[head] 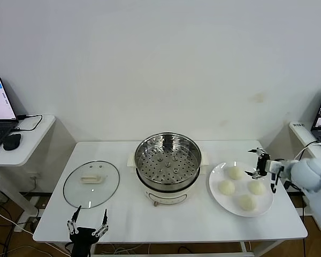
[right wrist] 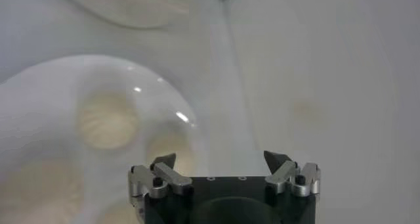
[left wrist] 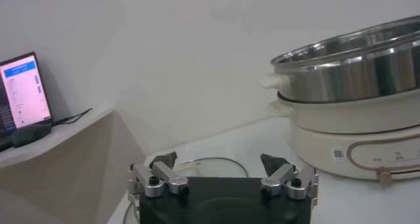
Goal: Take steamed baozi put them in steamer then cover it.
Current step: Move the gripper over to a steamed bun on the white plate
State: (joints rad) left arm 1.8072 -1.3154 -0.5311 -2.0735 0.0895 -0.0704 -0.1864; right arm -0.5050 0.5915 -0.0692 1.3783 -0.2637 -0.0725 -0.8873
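Head view shows the first step in hand: the right gripper (head: 263, 170), jaws apart and empty, hovers at the far edge of the white plate (head: 216, 194) holding four buns (head: 235, 172). Next it likely must drop onto one bun and close gently. The steamer (head: 167, 160) sits empty, lid (head: 91, 183) beside it. The left gripper (head: 89, 222), also apart, waits near the table's front edge.

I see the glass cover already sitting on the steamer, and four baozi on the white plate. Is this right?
Not quite. The head view shows the cover lying flat on the table, left of the steamer, which stands open and empty. The four baozi are on the plate, as you said.
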